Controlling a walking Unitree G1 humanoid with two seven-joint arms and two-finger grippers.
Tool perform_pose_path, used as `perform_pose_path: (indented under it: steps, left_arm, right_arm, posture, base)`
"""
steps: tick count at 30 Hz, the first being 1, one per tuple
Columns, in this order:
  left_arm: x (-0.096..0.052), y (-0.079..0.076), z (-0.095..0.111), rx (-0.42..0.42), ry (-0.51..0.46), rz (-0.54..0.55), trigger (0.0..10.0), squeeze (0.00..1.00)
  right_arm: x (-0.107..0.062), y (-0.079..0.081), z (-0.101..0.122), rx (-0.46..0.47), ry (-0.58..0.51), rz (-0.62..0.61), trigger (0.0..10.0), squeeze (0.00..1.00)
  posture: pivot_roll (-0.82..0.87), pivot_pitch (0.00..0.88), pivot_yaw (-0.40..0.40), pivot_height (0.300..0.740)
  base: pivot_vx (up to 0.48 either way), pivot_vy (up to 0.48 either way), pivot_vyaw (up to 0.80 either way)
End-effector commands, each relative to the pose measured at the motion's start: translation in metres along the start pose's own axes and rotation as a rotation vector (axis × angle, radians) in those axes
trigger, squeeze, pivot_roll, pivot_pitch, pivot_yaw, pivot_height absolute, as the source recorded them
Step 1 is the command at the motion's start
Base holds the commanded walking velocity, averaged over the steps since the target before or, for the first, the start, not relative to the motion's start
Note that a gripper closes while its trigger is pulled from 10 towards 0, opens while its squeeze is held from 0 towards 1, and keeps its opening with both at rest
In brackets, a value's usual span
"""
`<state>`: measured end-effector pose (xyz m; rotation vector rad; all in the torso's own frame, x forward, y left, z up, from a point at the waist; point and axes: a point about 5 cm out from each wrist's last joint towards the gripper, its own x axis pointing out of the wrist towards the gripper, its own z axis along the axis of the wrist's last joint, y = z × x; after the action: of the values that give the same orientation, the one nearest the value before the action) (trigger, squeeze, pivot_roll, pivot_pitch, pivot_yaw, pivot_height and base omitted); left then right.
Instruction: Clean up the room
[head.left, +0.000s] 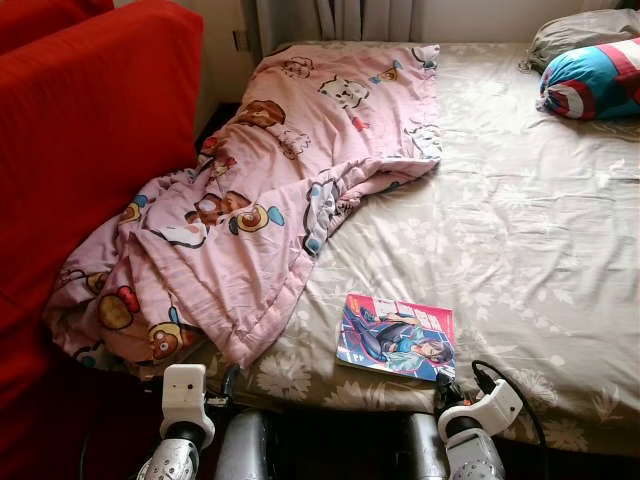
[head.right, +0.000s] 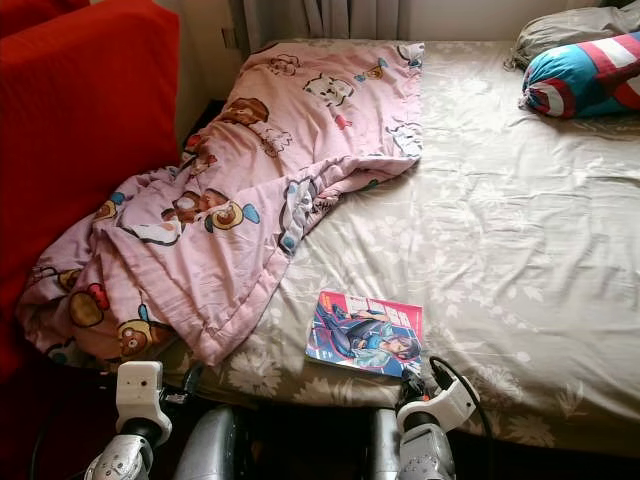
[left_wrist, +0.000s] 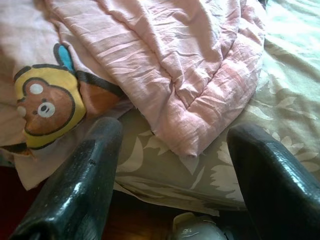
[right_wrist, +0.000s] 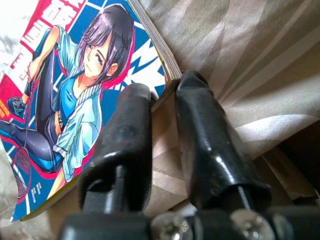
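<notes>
right gripper (right_wrist: 162, 95): fingers pinched on the near corner of the magazine (head.left: 397, 336) | magazine laid flat on the bed (head.left: 520, 230), near its front edge | left gripper (left_wrist: 172, 165): spread, held before the pink quilt (head.left: 250, 200) at the bed's left

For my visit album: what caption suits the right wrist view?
Right gripper closing its black fingers on the corner of a comic magazine lying on the floral bedsheet.

A glossy paper magazine (head.left: 396, 337) lies on matt floral cloth bedsheet (head.left: 520, 230) beside a crinkled quilted blanket (head.left: 260, 200).
</notes>
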<state>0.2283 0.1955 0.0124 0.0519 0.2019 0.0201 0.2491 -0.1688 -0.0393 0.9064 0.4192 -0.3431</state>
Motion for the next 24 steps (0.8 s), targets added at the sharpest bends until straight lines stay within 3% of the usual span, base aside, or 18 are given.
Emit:
perform_pose_path:
  steps: [1,15,20,24]
  left_arm:
    - [-0.003,0.002,-0.005,0.025,0.023,-0.001,10.0,0.00]
    - [-0.004,0.001,-0.005,0.044,0.022,-0.005,10.0,0.00]
    - [-0.004,-0.001,-0.005,0.047,0.022,-0.010,10.0,0.00]
    - [-0.002,-0.003,-0.006,0.046,0.021,-0.008,10.0,0.00]
  right_arm:
    - [0.000,0.003,-0.003,0.012,0.003,0.007,0.0,0.00]
    - [0.004,0.013,0.008,-0.014,-0.051,0.068,0.0,0.00]
    - [0.007,0.025,0.014,-0.044,-0.089,0.123,0.0,0.00]
    - [0.008,0.038,0.027,-0.065,-0.186,0.177,0.0,0.00]
  posture:
    - [0.05,0.160,0.054,0.583]
    - [0.05,0.160,0.052,0.583]
    - [0.04,0.155,0.049,0.583]
    - [0.04,0.150,0.044,0.583]
  base:
    - [0.000,0.000,0.00]
    - [0.000,0.000,0.00]
    - [0.000,0.000,0.00]
    - [0.000,0.000,0.00]
